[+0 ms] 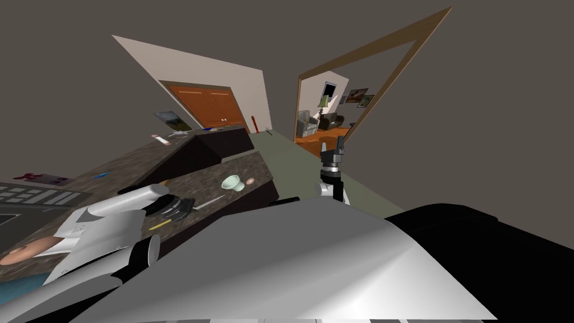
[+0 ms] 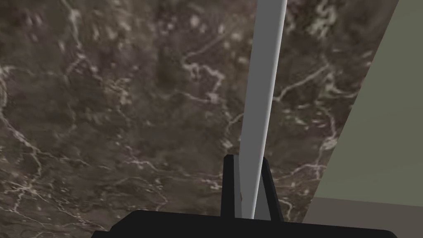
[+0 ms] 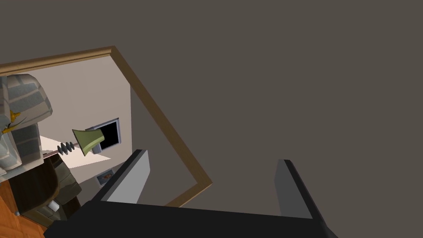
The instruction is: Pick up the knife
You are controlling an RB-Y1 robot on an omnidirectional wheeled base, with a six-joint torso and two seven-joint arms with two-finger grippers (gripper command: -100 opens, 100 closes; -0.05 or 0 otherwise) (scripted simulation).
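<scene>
Left wrist view: knife clamped

Dark marbled countertop [image 2: 103, 103] lies beneath the left gripper [image 2: 247, 161]. Its fingers press both sides of the grey knife [image 2: 264, 82], and the blade runs straight out from them. Head view: right gripper [image 1: 339, 143] is at 2 o'clock from the pale green bowl [image 1: 231, 182], fingers apart. The bowl is at 1 o'clock from the blade tip.

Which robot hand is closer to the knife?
Left. The left gripper is shut on the knife over the marbled counter; the right gripper hangs open, far off, facing a doorway.
</scene>
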